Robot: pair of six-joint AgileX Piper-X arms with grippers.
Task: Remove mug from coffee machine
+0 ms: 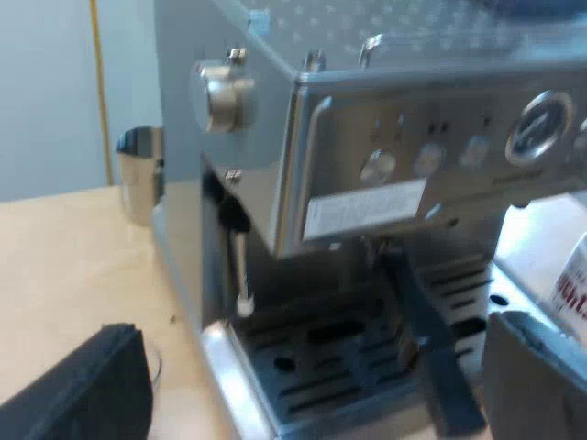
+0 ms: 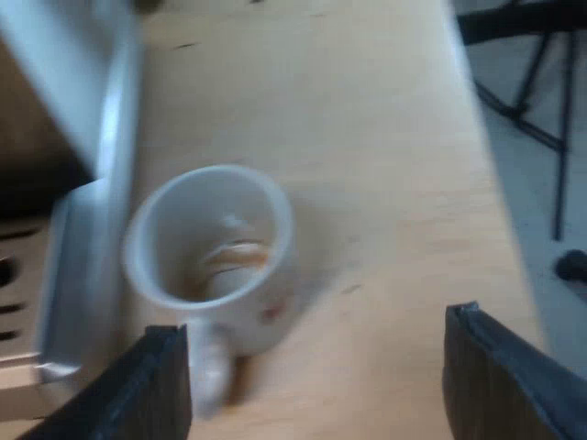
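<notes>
The left claw (image 1: 312, 344) hangs wide open and empty before the coffee machine (image 1: 385, 137). Just ahead of it lies the drip tray (image 1: 303, 367). A dark handle (image 1: 426, 353) juts from under the machine's front, over the tray and between the claw's two sides. Farther off are the steam wand (image 1: 240, 266) and, past the machine's side, a metal jug (image 1: 139, 174) on the worktop (image 1: 73, 266). A white label (image 1: 365, 208) on the machine's front bears print I cannot read, as does a white thing with red print (image 1: 575, 284) beyond one side of the claw.

The right claw (image 2: 316, 325) is likewise spread wide, gripping nothing. The mug (image 2: 215, 247) stands upright on the worktop, off the machine, just beside the tray's metal edge (image 2: 87, 275). It sits right ahead of one finger (image 2: 160, 385), its grip (image 2: 213, 371) turned toward that finger; whether they touch I cannot tell. The mug is white, with brown dregs inside and a small reddish mark on its side. Beyond the worktop's edge stand black legs (image 2: 537, 82) on the floor.
</notes>
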